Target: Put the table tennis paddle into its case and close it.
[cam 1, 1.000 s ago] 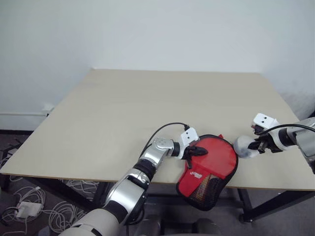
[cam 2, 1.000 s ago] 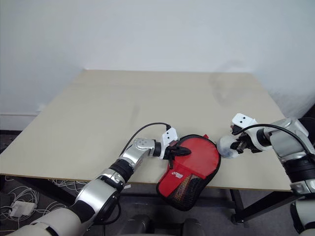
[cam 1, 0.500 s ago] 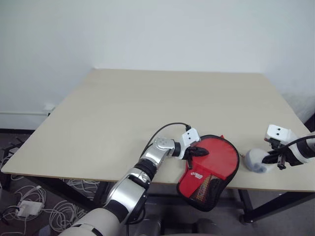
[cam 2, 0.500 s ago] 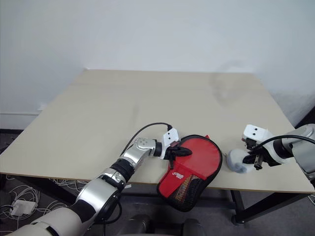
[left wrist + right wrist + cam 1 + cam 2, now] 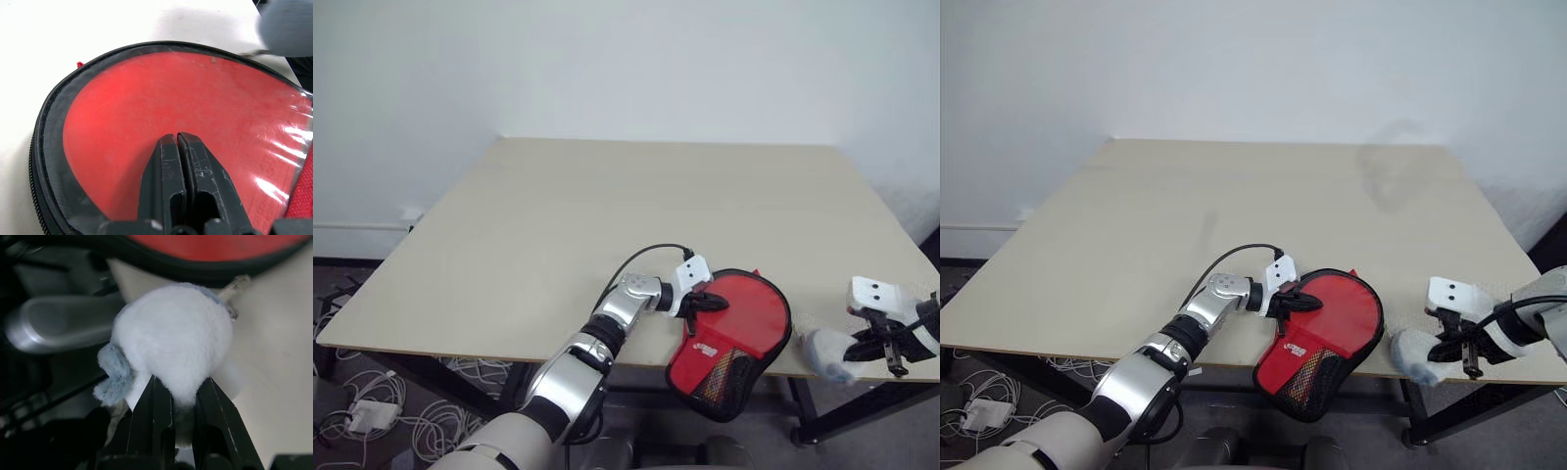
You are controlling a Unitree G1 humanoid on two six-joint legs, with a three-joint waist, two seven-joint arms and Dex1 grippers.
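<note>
The red case (image 5: 736, 328) lies at the table's front edge, its mesh-pocket end hanging over the edge. Through its clear panel shows the red face of the table tennis paddle (image 5: 146, 93), framed by the case's black rim (image 5: 44, 127). My left gripper (image 5: 713, 302) is shut, its tips resting on that panel (image 5: 177, 139). To the right of the case, my right gripper (image 5: 862, 351) is shut on a white fluffy ball (image 5: 176, 342) that a small metal link joins toward the case's edge. The ball (image 5: 827, 351) sits at the front edge.
The beige table (image 5: 607, 196) stretches away from the case toward a white wall. Cables and a power adapter (image 5: 362, 416) lie on the floor at the left. A black table leg (image 5: 803, 411) stands below the right front corner.
My right gripper has drawn the white fluffy ball back along the case's right side to the table's front edge. The left gripper and the case have stayed put.
</note>
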